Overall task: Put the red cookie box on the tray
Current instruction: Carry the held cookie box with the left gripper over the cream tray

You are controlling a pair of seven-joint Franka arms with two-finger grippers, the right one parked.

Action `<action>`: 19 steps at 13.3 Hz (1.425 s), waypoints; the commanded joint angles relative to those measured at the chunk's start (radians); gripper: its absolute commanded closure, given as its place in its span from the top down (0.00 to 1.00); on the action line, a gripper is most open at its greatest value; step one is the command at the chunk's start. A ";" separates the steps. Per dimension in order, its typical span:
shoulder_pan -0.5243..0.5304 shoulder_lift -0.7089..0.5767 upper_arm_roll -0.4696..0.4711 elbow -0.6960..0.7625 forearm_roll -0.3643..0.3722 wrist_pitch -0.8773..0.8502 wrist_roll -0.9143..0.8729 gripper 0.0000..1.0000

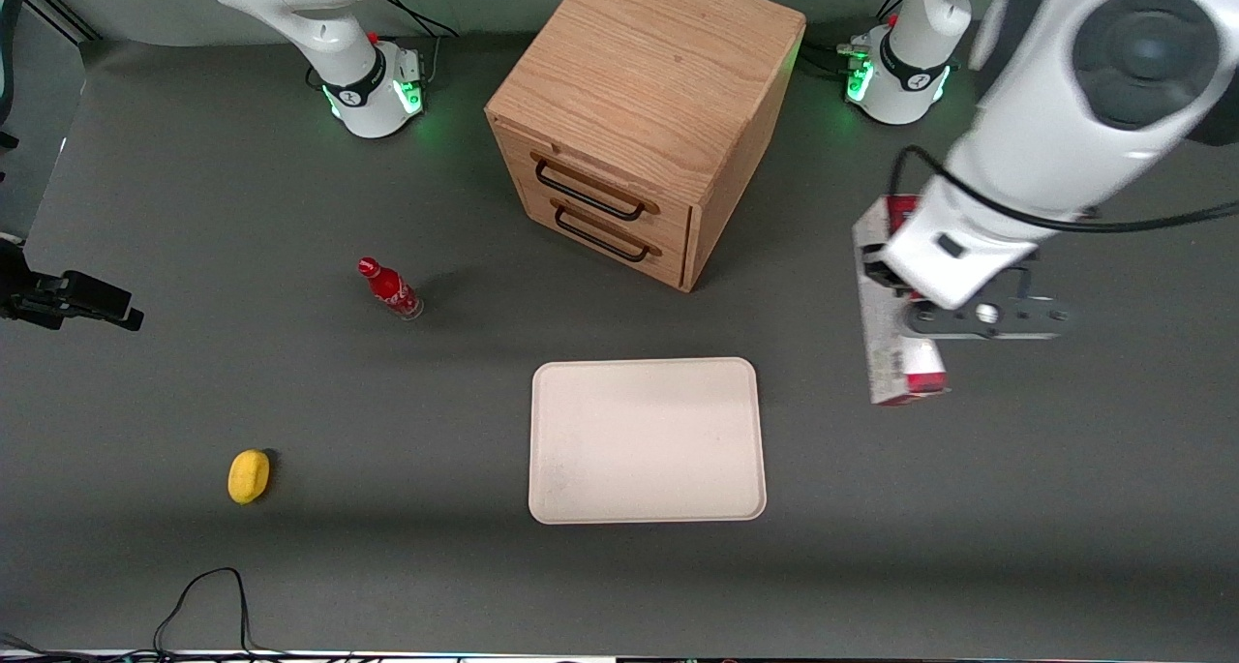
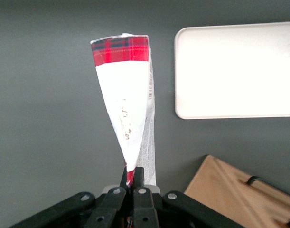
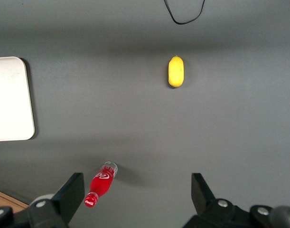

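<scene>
Left arm's gripper (image 2: 132,183) clenched on the thin red-and-white cardboard cookie box (image 2: 128,102), held above the table beside the cream-white rectangular tray (image 1: 647,440).

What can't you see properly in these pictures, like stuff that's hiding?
- Front view: the arm covers the middle of the red cookie box, so the claw shut on it is hidden.
- Left wrist view: the print on the box's white panel is too small to read.
- Left wrist view: the wooden drawer cabinet and tray are cut off by the picture's edge.
- All views: the drawers are closed, so their insides are hidden.
</scene>
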 commanded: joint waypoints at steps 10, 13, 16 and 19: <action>-0.147 0.163 0.017 0.009 0.020 0.137 -0.170 0.00; -0.122 0.192 0.021 -0.051 0.020 0.264 -0.169 0.00; -0.117 0.265 0.022 -0.075 0.021 0.347 -0.141 0.00; -0.117 0.338 0.024 -0.078 0.023 0.432 -0.120 0.00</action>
